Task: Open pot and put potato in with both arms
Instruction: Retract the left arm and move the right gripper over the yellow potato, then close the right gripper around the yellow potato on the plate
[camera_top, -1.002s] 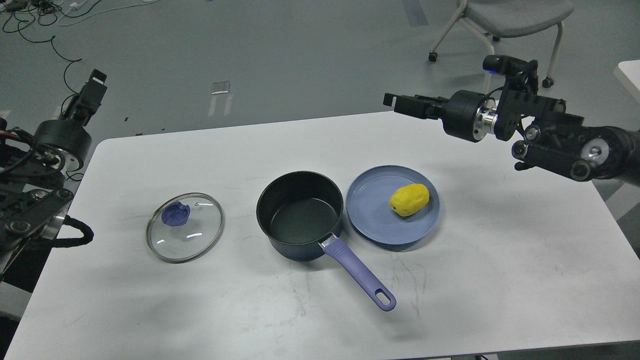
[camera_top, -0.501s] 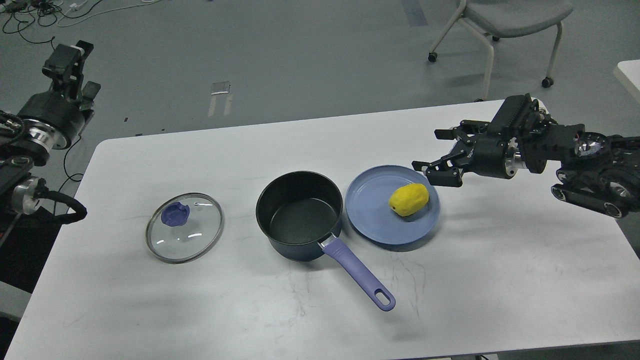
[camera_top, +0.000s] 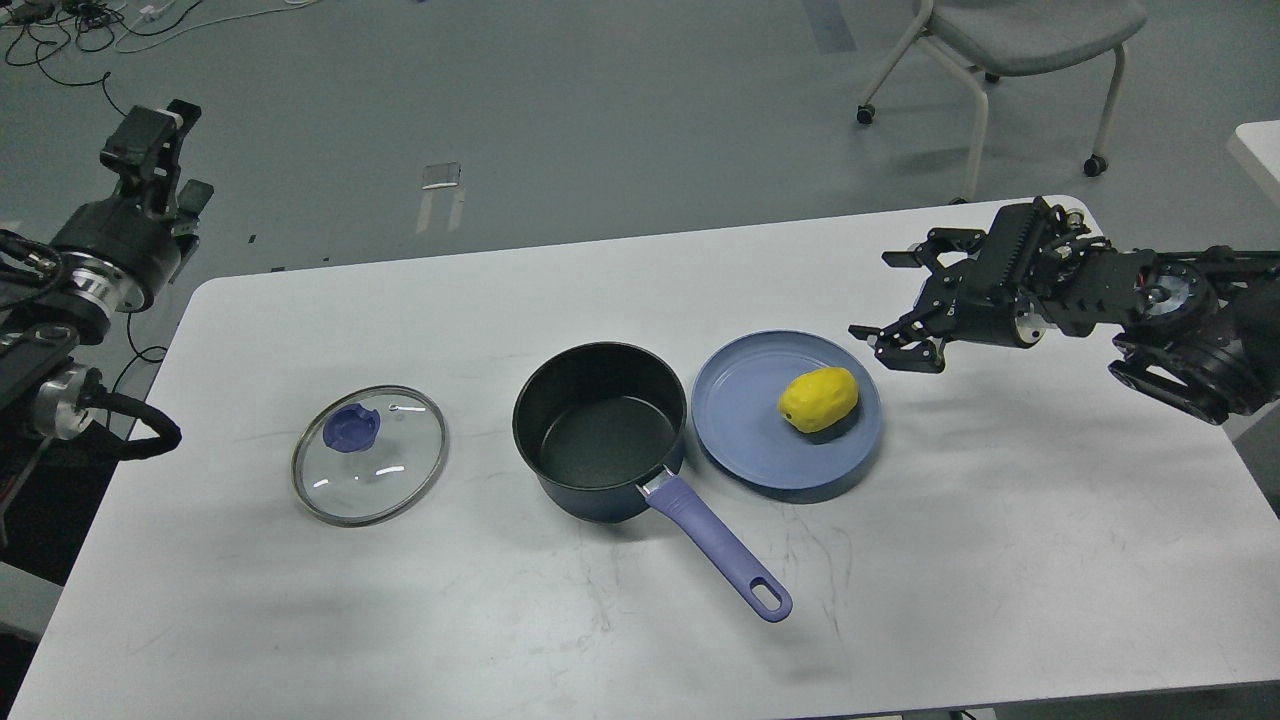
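- Potato (camera_top: 819, 399) sits on the blue plate (camera_top: 745, 440), just right of the pot (camera_top: 600, 428), and nothing is touching it.
- Lid (camera_top: 369, 455) is off and lies flat on the table (camera_top: 1000, 560), well to the left of the pot, so the opening half looks done.
- Inside, the pot is dark and bare, with its purple handle (camera_top: 720, 550) pointing toward the near edge.
- Right gripper (camera_top: 905, 310) hovers beside the plate's far right rim, jaws spread wide and holding nothing, aimed roughly toward the potato.
- Left gripper (camera_top: 150, 135) is parked off the table's left end; its jaws stand wide open and empty.
- What's left, by my reckoning: grab the potato, carry it over, drop it in the pot.
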